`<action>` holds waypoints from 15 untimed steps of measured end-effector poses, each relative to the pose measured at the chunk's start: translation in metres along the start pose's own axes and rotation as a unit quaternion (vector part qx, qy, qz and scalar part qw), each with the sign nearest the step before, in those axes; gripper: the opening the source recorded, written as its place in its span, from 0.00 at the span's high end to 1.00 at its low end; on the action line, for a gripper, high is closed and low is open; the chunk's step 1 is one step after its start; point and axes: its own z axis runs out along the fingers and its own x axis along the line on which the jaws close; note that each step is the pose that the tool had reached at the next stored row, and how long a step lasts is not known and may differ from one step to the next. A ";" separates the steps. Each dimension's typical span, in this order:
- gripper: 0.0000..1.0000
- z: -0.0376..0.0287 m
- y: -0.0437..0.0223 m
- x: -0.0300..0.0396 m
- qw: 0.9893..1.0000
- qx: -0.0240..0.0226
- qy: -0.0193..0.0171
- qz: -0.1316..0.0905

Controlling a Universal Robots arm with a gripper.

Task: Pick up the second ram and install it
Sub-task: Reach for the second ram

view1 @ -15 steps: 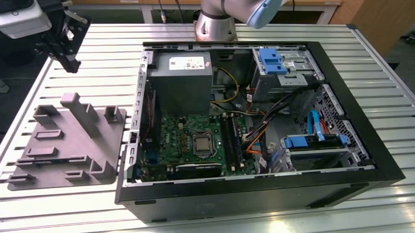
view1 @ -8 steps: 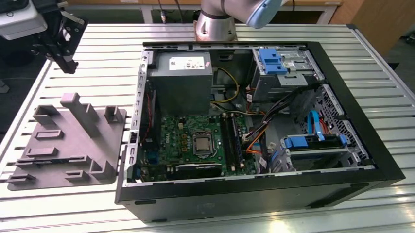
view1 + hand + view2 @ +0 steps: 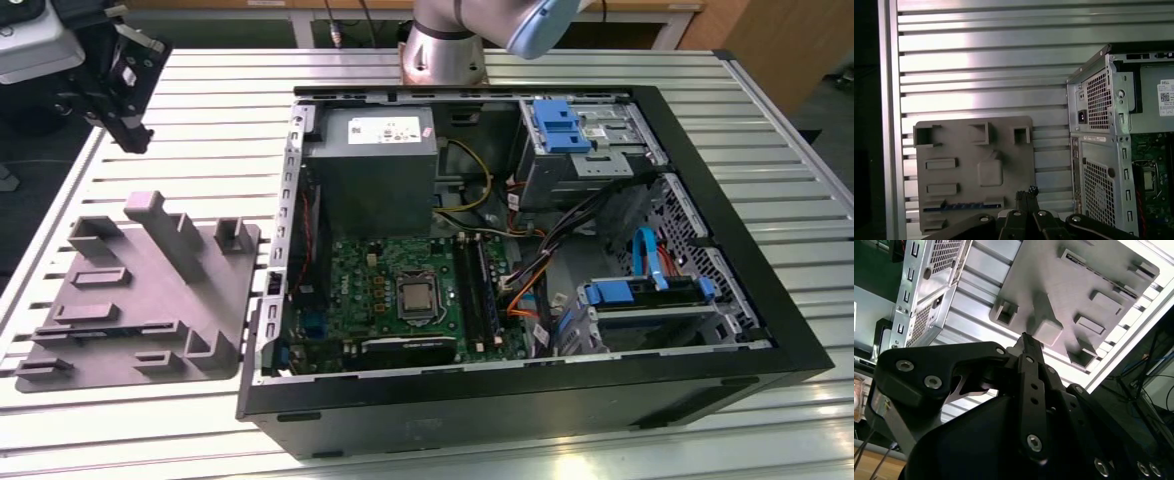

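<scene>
Here, my claw [image 3: 1026, 192], pressed together and empty, hung near the grey tray [image 3: 1015, 165]. The second ram [image 3: 961, 206] lay in that tray.

The ram [image 3: 961, 206] stood edge-on in a slot of the tray [image 3: 1004, 145], so only a thin dark strip of it showed in the first wrist view; its chips were hidden. In the exterior view it was too small to tell from the slot. The gripper [image 3: 1026, 192] covered one edge of the tray, and its own body ran out of frame in both wrist views. The arm [image 3: 447, 45] was cut off at the exterior view's top edge. Cables [image 3: 534, 265] hid part of the board [image 3: 387, 270]; whether a stick sat in its slots could not be told. The case [image 3: 534, 410] was cropped in both wrist views.
</scene>
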 end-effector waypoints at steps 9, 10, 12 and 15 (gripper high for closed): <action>0.89 0.0001 -0.0012 0.0052 1.000 0.000 0.000 0.000; 0.89 0.0001 -0.0013 0.0058 1.000 0.000 0.000 0.000; 0.89 0.0001 -0.0015 0.0068 1.000 0.000 0.000 0.000; 0.89 0.0001 -0.0018 0.0081 1.000 0.000 0.000 0.000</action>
